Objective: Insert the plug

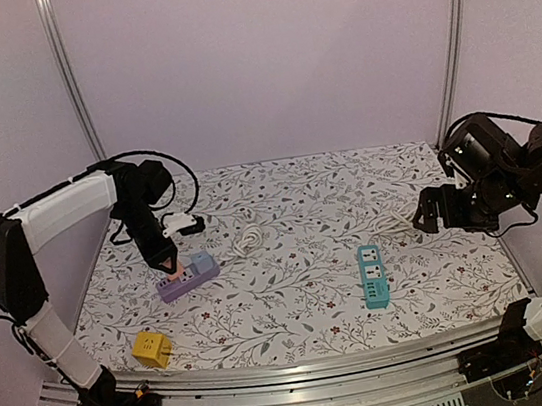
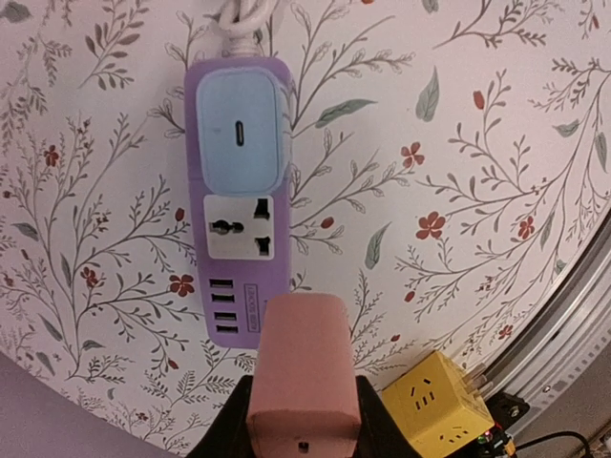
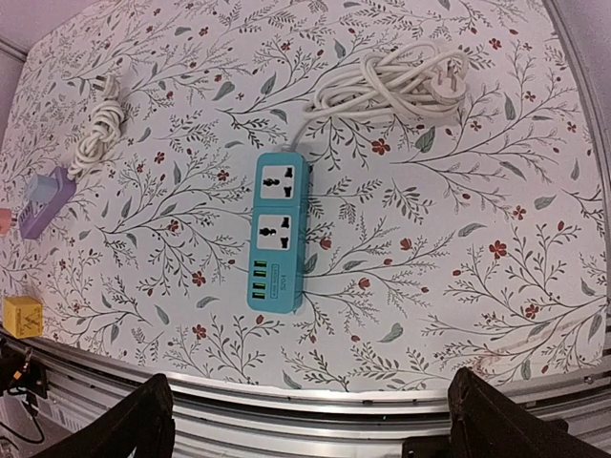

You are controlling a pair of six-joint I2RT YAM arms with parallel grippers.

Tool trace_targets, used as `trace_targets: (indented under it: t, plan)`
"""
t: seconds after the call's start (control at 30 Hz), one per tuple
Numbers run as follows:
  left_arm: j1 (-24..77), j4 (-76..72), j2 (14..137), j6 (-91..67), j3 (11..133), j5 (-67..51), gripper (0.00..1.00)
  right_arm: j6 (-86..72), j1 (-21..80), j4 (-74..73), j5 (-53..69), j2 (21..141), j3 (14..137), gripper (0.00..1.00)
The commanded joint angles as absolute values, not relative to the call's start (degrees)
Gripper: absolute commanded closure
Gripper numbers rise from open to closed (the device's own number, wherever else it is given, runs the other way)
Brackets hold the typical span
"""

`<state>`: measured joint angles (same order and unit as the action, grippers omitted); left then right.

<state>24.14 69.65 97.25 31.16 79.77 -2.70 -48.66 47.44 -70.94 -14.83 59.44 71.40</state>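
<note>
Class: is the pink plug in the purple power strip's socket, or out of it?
Out. The left gripper holds the pink plug over the purple power strip's USB end; its middle socket shows empty holes.

**Pale walls, flowered table**

Plain lilac-tinted walls (image 1: 260,53) close in the back and sides, with slanting metal posts (image 1: 69,75) at the rear corners. The table (image 1: 295,301) is white, printed with grey leafy sprigs and small red flowers. A metal rail (image 1: 305,370) edges its near side. The light is soft and even.
</note>
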Motion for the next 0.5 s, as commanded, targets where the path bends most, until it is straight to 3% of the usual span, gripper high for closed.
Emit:
trace_targets:
  t: [0.0, 0.47]
  plan:
    - [23.3, 66.8, 99.5, 34.2, 80.6, -6.5, 1.0, -50.0, 47.2, -73.7, -16.5, 58.6, 71.3, 0.01]
    - [22.8, 62.0, 101.5, 37.4, 78.5, -6.2, 1.0, -51.1, 47.2, -76.5, -16.9, 58.6, 72.6, 0.01]
